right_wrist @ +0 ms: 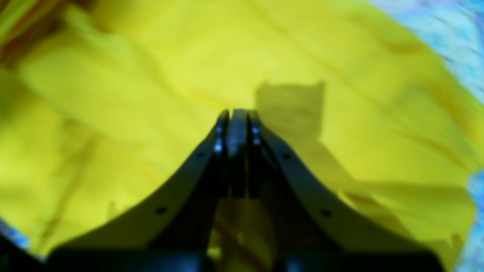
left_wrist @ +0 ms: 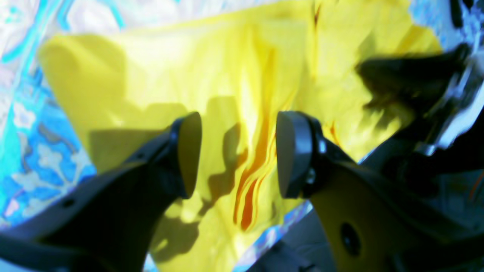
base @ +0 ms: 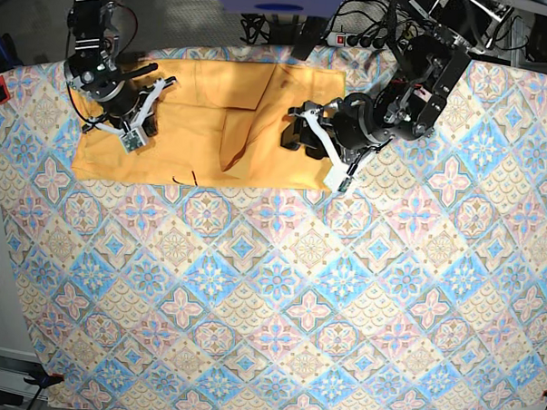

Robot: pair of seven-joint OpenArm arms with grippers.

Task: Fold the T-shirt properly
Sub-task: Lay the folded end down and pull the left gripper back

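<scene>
The overhead view is evenly lit and sharp, with only soft, short shadows beside the arms on the shirt [base: 204, 120]. Both wrist views are oversaturated and soft. In the left wrist view the shirt glares almost white near its upper middle, the tablecloth [left_wrist: 34, 143] beside it is smeared, and hard dark shadows fall on the cloth. In the right wrist view the shirt is blurred throughout, with one crisp-edged shadow above the shirt's centre.

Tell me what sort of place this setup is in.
Most likely a robotics lab or workshop bench. Two robot arms work over a T-shirt lying on a patterned tablecloth, while a power strip and loose cables run along the table's left edge.
</scene>
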